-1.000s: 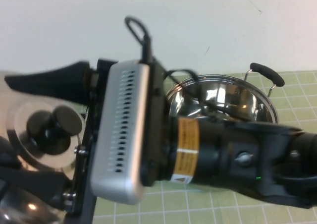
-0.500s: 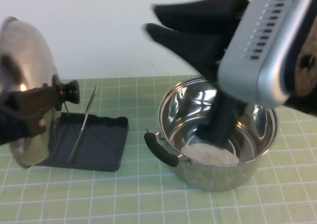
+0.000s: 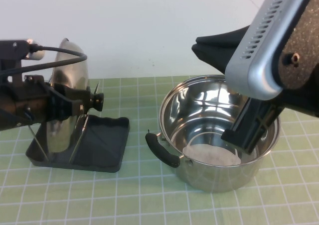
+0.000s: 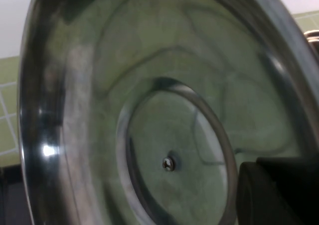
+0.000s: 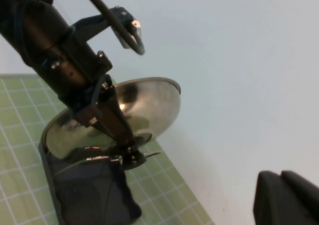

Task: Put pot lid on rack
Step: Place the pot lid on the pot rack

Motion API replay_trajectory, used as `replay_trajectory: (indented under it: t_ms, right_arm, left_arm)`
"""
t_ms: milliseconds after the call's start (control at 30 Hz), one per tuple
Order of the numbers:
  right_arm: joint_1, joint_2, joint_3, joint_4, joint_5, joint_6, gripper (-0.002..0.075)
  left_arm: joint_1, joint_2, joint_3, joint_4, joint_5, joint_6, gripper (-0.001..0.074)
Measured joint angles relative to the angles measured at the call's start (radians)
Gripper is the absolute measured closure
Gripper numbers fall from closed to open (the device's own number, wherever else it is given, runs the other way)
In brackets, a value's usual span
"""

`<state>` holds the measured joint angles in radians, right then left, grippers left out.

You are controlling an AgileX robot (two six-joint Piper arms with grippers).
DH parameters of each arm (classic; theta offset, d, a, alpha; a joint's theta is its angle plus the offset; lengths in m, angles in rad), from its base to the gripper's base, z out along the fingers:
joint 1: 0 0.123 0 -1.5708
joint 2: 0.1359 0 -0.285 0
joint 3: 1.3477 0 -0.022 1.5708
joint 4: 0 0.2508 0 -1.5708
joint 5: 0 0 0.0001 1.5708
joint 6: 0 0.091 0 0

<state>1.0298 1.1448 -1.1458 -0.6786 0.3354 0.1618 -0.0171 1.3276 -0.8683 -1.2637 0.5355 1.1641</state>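
Note:
The pot lid (image 3: 67, 93) stands on edge over the rack (image 3: 107, 145), its black knob (image 3: 98, 101) pointing toward the pot. Its lower rim is down among the wire uprights (image 3: 83, 128); I cannot tell whether it rests there. My left gripper (image 3: 84, 104) reaches in from the left and is shut on the knob. In the left wrist view the lid's hollow underside (image 4: 149, 110) fills the picture. In the right wrist view the left gripper (image 5: 127, 148) holds the lid (image 5: 144, 103) above the dark tray (image 5: 89, 195). My right gripper (image 3: 197, 46) hangs high above the pot, shut and empty, and also shows in the right wrist view (image 5: 280, 180).
A deep steel pot (image 3: 219, 130) with black handles (image 3: 162, 149) stands open on the green grid mat (image 3: 139, 200), right of the rack. The right arm's silver camera housing (image 3: 264, 41) hangs over the pot. A white wall lies behind.
The left gripper has carried the lid rightward and down, turning it edge-up onto the rack. The right arm has drawn back up and to the right, uncovering the pot.

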Motion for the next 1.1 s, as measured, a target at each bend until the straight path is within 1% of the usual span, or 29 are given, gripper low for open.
replay_trajectory:
  t_ms: [133,400,433,500,567,633,667,733,867,967,1100]
  right_arm:
    - [0.0,0.0,0.002,0.0,0.022,-0.002,0.0726]
    - [0.0,0.0,0.01,0.002,0.033,-0.004,0.0726]
    - [0.0,0.0,0.01,0.002,0.033,-0.004,0.0726]
    - [0.0,0.0,0.01,0.002,0.033,-0.004,0.0726]
    - [0.0,0.0,0.01,0.002,0.033,-0.004,0.0726]
    - [0.0,0.0,0.01,0.002,0.033,-0.004,0.0726]
    - [0.0,0.0,0.01,0.002,0.033,-0.004,0.0726]
    - [0.0,0.0,0.01,0.004,0.033,-0.004,0.0726]
    - [0.0,0.0,0.01,0.004,0.033,-0.013,0.0726]
    - [0.0,0.0,0.01,-0.01,0.033,-0.016,0.0726]
    - [0.0,0.0,0.01,-0.067,0.033,-0.018,0.0726]
  left_arm:
    - [0.0,0.05,-0.005,-0.069,-0.002,0.059,0.0636]
    - [0.0,0.117,-0.011,-0.105,-0.008,0.116,0.0628]
    - [0.0,0.117,-0.011,-0.105,-0.008,0.118,0.0603]
    - [0.0,0.12,-0.011,-0.105,-0.008,0.133,0.051]
    - [0.0,0.121,-0.013,-0.105,-0.017,0.163,0.0374]
    - [0.0,0.121,-0.021,-0.105,-0.03,0.194,0.027]
    - [0.0,0.121,-0.029,-0.105,-0.038,0.207,0.0232]
    - [0.0,0.121,-0.045,-0.105,-0.055,0.218,0.0197]
    - [0.0,0.099,-0.072,-0.09,-0.102,0.225,0.0192]
    - [0.0,0.063,-0.078,-0.02,-0.157,0.234,0.0221]
    - [0.0,0.014,-0.078,0.077,-0.186,0.234,0.0274]
